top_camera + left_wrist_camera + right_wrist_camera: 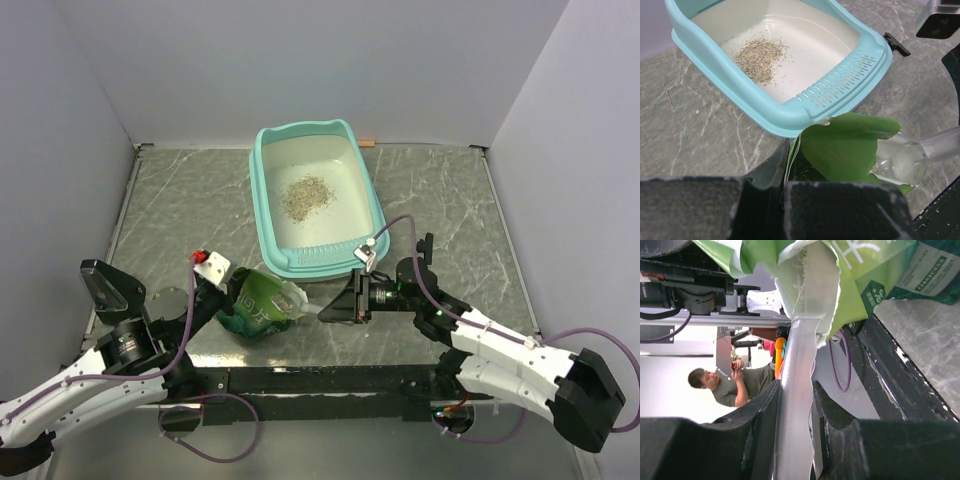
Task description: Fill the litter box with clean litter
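- while the green bag [258, 300] hides whatever is inside it, the bowl of the clear scoop [797, 365] is half lost in its mouth.
- left hand [785, 185] is raised, pinched tight on the bag's edge.
- right hand [795, 405] reaches in sideways, clamped on the scoop's handle.
- litter box [320, 262] sits behind them on the table [170, 200], with a small patch of clean litter [303, 197] in its middle.

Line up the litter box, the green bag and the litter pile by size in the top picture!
1. the litter box, easily biggest
2. the green bag
3. the litter pile, smaller than the bag
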Tool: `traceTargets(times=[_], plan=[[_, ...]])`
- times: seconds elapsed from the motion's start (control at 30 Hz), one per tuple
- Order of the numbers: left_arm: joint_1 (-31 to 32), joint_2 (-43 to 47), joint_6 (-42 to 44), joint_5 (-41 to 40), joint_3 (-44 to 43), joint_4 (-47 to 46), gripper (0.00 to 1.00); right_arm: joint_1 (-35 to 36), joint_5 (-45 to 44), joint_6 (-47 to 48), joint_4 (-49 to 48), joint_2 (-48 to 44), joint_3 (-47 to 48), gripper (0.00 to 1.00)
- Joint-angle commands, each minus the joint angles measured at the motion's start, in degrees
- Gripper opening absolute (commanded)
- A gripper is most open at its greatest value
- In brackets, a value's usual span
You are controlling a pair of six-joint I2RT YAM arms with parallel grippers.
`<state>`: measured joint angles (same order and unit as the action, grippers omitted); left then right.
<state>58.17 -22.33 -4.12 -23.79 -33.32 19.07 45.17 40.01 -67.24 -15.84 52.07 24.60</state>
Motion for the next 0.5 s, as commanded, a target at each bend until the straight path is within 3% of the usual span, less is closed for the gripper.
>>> traceTargets(times=[0.0, 0.47], plan=[[0.19, 0.09, -0.45, -0.56, -0.25, -4.48, 0.01, -0.43, 0.6, 0.1, 0.89, -4.52, -1.48, 0.0], [0.19, -0.08, -0.36, -0.55, -0.25, -4.66, 0.01, -1.04, -2.57, -0.87, 7.3, -13.57, -3.15, 0.0]])
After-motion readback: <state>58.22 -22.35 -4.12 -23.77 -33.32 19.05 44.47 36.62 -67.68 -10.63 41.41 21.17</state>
